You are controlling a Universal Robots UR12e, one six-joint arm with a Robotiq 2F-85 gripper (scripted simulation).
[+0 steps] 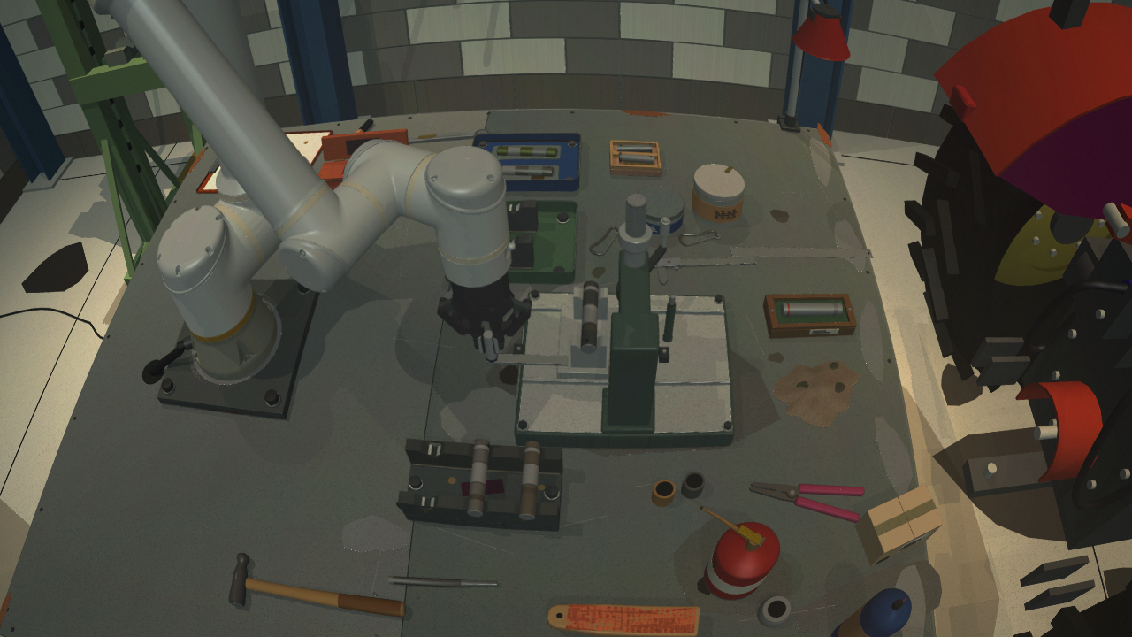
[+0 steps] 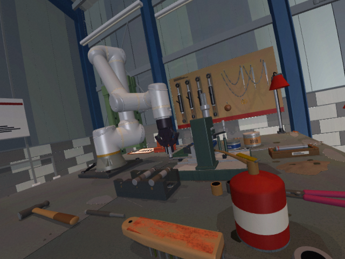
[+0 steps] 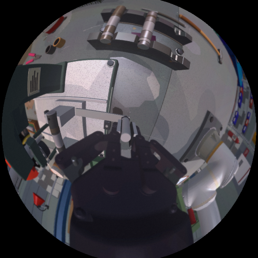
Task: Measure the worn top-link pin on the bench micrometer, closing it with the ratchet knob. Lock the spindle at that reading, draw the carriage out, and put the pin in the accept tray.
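The accept tray point(image 1: 545, 238), green, lies behind the micrometer and is partly hidden by my forearm. The carriage pull handle point(image 3: 125, 131), a short pale cylinder on a flat bar point(image 3: 96, 115), is held in my closed gripper point(image 1: 489, 342) at the left edge of the micrometer's base plate point(image 1: 625, 368). The bar runs right to the carriage block point(image 1: 590, 349). The worn pin point(image 1: 590, 315) lies across that block, beside the dark green micrometer frame point(image 1: 632, 356). The ratchet knob point(image 1: 636, 212) tops the frame's column.
The dark rack point(image 1: 483, 483) with two more pins sits just in front of my gripper. A blue tray point(image 1: 529, 161) lies behind the green one. A hammer point(image 1: 313, 593), a punch point(image 1: 443, 582), pliers point(image 1: 815, 499) and a red oil can point(image 1: 740, 558) lie along the front.
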